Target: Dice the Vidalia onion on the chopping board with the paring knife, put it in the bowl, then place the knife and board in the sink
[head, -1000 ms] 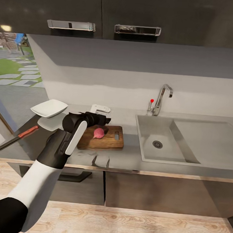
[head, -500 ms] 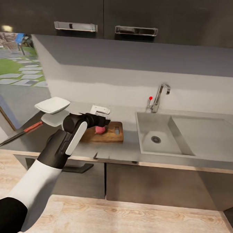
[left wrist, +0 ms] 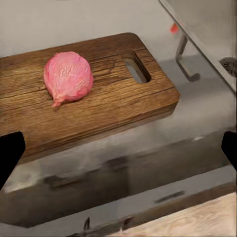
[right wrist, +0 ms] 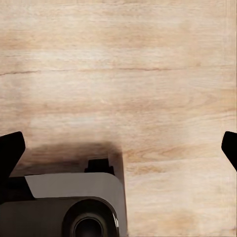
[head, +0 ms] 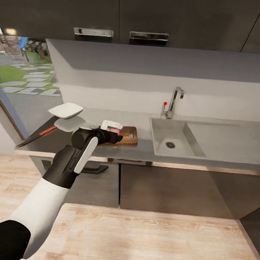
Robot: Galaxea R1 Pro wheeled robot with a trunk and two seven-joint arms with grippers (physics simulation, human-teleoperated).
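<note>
Your onion (left wrist: 68, 78) is a whole pinkish-red bulb with fine ribbing and a small pointed tip, lying on the board (left wrist: 106, 106) near its handle slot. Your left gripper (left wrist: 118, 148) is spread wide, empty; the right gripper (right wrist: 118, 148) likewise.

From my head camera the kitchen is evenly and softly lit, with the brightest patch at the far left where daylight comes through the window (head: 21, 72). A small warm glare spot sits on the glossy upper cabinets (head: 11, 31). The wall darkens in a band just under those cabinets. The countertop (head: 221, 150) mirrors things faintly, and edges look soft, slightly smeared. Looking past my left fingers, the chopping board (left wrist: 98, 106) casts a blurred dark reflection on the metal. Past my right fingers, a soft shadow lies on the pale floor (right wrist: 148, 74).
</note>
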